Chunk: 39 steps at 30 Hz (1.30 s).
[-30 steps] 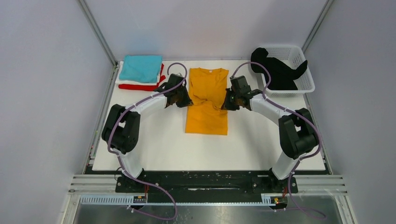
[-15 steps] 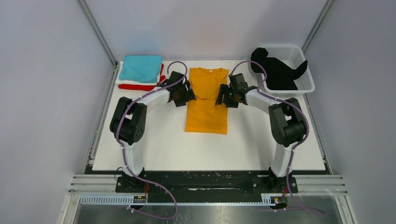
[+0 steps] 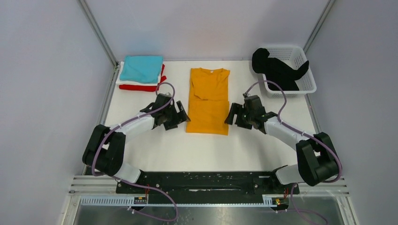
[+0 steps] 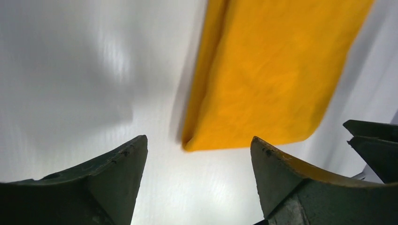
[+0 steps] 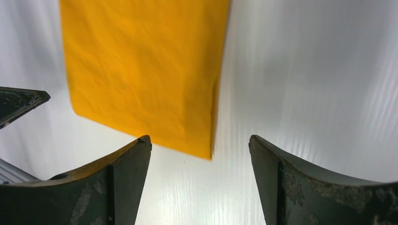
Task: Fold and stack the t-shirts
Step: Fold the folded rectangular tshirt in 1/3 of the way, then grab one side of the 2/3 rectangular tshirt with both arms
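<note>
**Left gripper (image 3: 182, 117) & right gripper (image 3: 231, 116) open by mustard-orange t-shirt (image 3: 208, 101)**

Shirt lies mid table (image 3: 155, 150), sides folded in to a strip. Both claws flank its near hem, jaws spread wide, nothing held, prob lined up to pinch the bottom corners for the next fold. Wrist cams are blurry, but neither claw touches the cloth yet. Teal-topped stack (image 3: 141, 69) waits far left.

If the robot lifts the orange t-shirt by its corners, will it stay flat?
Probably not: the mustard-orange t-shirt is thin, creased cloth, so it would likely droop. Its folded-in layers may fall open. Being so thin, it is probably light.
</note>
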Available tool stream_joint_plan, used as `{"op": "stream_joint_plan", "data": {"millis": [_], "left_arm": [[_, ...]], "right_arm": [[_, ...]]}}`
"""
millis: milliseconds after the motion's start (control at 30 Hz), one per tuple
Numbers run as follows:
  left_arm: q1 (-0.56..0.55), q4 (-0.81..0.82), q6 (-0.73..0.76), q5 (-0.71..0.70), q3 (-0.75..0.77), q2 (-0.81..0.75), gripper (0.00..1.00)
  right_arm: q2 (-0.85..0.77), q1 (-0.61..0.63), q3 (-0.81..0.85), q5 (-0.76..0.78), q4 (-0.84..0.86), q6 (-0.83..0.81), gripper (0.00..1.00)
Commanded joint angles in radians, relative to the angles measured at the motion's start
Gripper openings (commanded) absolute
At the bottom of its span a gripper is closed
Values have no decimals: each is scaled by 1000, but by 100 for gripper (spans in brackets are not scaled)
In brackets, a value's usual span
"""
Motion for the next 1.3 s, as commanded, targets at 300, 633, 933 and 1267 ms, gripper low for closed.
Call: {"op": "stream_joint_plan", "data": {"millis": [300,633,933,1267], "left_arm": [[-67,92,-50,17,-133,3,62],[-80,98,-56,32,-55,164,28],[-92,110,-73,12,-93,130,0],[-214,-83,-92,-25,-275,-222,0]], "right_arm": [[7,117,-140,38,41,118,71],[130,122,-109,97,65,153,55],[133,122,-124,36,61,160,1],[-164,241,-261,-92,-150,160,0]]}}
